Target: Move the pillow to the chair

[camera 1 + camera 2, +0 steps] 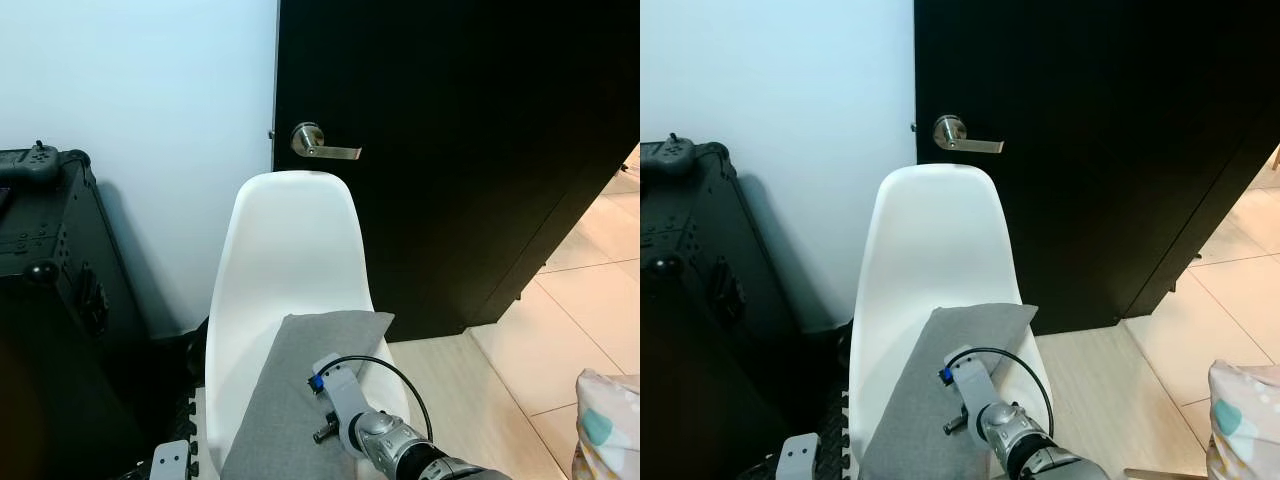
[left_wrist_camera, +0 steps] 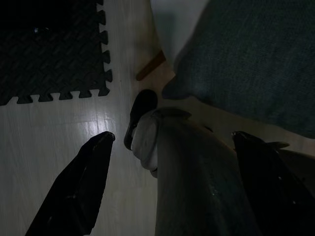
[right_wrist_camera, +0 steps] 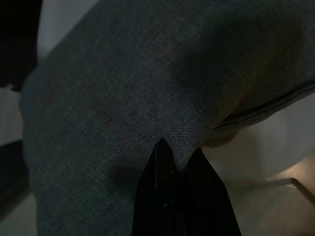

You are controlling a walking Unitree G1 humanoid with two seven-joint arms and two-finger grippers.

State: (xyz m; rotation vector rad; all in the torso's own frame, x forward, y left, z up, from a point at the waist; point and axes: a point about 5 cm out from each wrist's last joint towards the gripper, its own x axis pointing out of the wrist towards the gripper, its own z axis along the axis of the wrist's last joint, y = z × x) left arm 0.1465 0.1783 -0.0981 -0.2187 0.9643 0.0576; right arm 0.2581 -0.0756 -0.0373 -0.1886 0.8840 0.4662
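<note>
No brand, label or writing could be read on anything in the room; the grey woven-fabric pillow (image 1: 290,390) lay on the seat of the white moulded plastic chair (image 1: 290,250), its far corner reaching towards the seat's right edge and its near end hanging over the front. The chair stood against a black door (image 1: 450,150) with a brushed-metal lever handle (image 1: 320,145), beside a pale blue-white wall (image 1: 140,90); a black hard case (image 1: 50,300) stood just to its left, and black interlocking foam floor mats (image 2: 54,54) lay on the pale floor near the chair's foot. A white cushion with teal spots (image 1: 605,425) sat low at the right, well apart from the chair, raised above beige floor tiles (image 1: 580,300).

The right arm's silver wrist reached in from below over the pillow, a black cable looping off it; the right gripper (image 3: 179,162) had its two black fingers pressed together, pinching a fold of the grey cloth. The left gripper (image 2: 172,140) hung low beside the chair, fingers spread wide and holding nothing, pointing down at the floor past the robot's own grey leg and foot (image 2: 147,132).
</note>
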